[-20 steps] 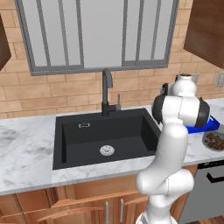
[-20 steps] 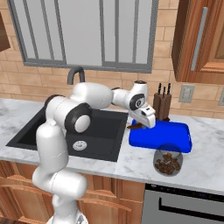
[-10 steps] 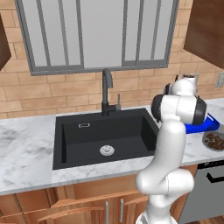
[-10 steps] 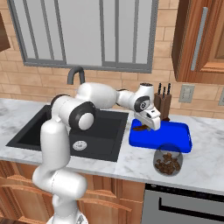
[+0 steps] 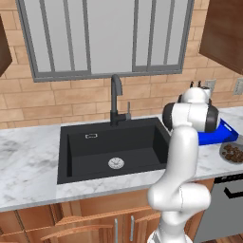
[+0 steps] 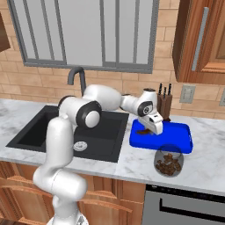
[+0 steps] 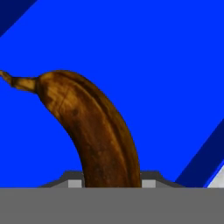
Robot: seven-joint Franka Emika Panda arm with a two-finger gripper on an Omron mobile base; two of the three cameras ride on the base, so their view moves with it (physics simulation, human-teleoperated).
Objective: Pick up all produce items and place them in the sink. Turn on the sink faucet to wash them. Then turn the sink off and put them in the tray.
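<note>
fingers (image 6: 150, 128) are closed on the dark brown banana (image 7: 94, 131), holding it low over the left part of the blue tray (image 6: 176, 139); in the right base view the fruit shows as a dark sliver just under the hand, at or just above the tray floor, contact cannot be told. hand view: the banana runs up and away from between the fingers, its long axis roughly across the camera's line of sight, curving left to the stem end; blue tray floor lies behind it on every side, with the darker rim at the top left and lower right corners. so the thing lies across the fingers and the tray straight beneath. black sink (image 5: 114, 147) and gooseneck faucet (image 5: 115, 97) sit well to the left of the tray; grey dish of brown lumps (image 6: 168, 162) on the marble surface (image 6: 140, 165) just near of the tray. judgement: final placing step; what remains is a short descent and release.
</note>
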